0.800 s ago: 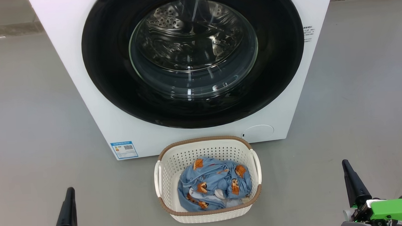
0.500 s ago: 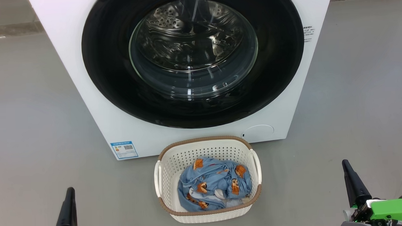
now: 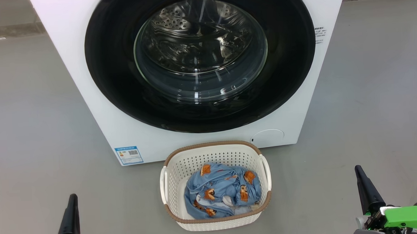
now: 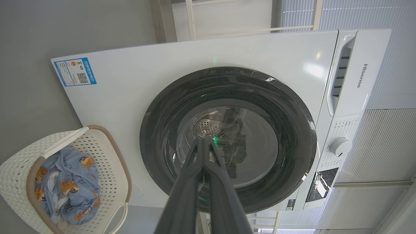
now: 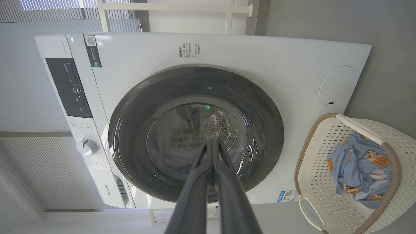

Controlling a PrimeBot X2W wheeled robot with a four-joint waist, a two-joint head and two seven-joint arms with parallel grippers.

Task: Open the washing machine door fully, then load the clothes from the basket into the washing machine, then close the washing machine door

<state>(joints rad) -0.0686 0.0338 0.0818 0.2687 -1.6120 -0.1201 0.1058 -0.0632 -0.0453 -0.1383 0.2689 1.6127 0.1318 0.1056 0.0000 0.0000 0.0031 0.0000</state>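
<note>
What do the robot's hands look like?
The left gripper and the right gripper look alike. Each has two long, thin, dark fingers that narrow to a point, a bit like a bird's beak. At the base, each is joined to a bright green piece.

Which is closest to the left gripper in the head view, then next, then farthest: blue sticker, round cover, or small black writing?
1. Blue label sticker, low left on the washing machine, nearest the left gripper.
2. Round cover, low right on its front.
3. Small black writing, high on its right edge.
</note>
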